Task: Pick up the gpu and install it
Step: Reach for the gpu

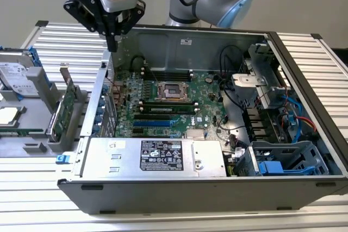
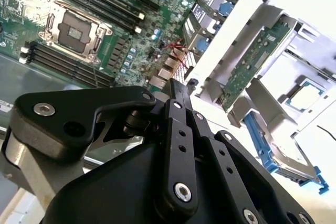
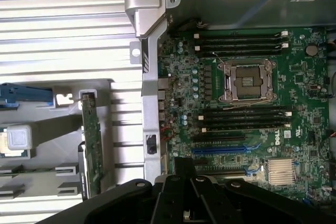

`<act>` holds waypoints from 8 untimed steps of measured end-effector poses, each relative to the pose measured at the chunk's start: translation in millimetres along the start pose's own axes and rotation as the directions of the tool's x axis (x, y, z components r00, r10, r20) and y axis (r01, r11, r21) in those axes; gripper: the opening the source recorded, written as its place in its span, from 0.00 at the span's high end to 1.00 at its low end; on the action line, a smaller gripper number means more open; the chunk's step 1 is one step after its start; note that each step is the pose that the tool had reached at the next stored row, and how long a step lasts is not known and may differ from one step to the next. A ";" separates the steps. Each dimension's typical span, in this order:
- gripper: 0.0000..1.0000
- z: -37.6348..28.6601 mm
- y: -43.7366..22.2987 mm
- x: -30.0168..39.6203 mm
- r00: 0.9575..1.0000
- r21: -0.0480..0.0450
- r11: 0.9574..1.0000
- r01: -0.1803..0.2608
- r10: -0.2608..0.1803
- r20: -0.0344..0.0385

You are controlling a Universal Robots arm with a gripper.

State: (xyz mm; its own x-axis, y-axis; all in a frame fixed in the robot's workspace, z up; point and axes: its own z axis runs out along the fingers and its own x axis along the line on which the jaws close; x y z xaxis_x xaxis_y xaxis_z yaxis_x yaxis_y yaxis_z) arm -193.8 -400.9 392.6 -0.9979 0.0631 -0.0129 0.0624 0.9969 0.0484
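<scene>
- The silver box-shaped power supply (image 1: pixel 155 156) lies nearest in the exterior view. It sits at six o'clock of the large green motherboard (image 1: pixel 209 99), inside the open grey metal computer case (image 1: pixel 179 52).
- The gpu (image 1: pixel 66 110), a thin flat green circuit card, stands on its long edge in a grey plastic rack (image 1: pixel 38 146) on the ribbed metal counter (image 1: pixel 70 42). It is outside the case, at nine o'clock of the motherboard, and not yet picked up.
- It looks light and stiff but fragile, with bare component faces. The free upper edge seems the safest hold, pinched across the thin board near its middle.
- The blue expansion slots (image 1: pixel 157 119) on the motherboard carry no card.
- Farthest back, the gripper (image 1: pixel 112 44) hangs over the case wall at eleven o'clock of the motherboard and one o'clock of the gpu, well apart from it. Its black fingers (image 2: pixel 177 129) are pressed together and hold nothing.
</scene>
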 end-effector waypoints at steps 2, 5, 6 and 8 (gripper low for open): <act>1.00 0.0 0.0 0.5 1.000 0.000 1.000 0.000 0.000 0.000; 1.00 0.0 -0.1 1.4 1.000 0.000 1.000 0.000 0.000 0.000; 1.00 0.0 -0.1 1.7 1.000 0.000 1.000 0.000 0.000 0.000; 1.00 0.0 -0.2 2.4 1.000 0.000 1.000 0.000 0.000 0.000</act>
State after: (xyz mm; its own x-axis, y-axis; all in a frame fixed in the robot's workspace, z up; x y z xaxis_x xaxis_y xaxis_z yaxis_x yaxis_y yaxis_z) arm -196.1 -400.9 392.6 -0.9979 0.0631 -0.0130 0.0624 0.9969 0.0484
